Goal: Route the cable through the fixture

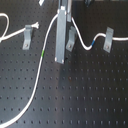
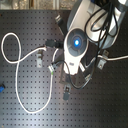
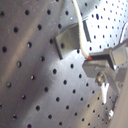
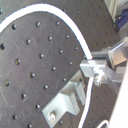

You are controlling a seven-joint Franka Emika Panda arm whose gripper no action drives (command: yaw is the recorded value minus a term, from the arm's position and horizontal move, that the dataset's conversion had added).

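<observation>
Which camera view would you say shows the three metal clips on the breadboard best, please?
The first exterior view: all three clips stand unobstructed, left, middle, right. In the second exterior view the arm hides part of the row. Each wrist view shows only one clip close up.

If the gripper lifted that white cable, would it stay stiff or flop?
Probably floppy: the white cable lies in loose curves over the perforated board. It looks thin, so likely light. Its loop would likely drag along rather than hold shape.
</observation>
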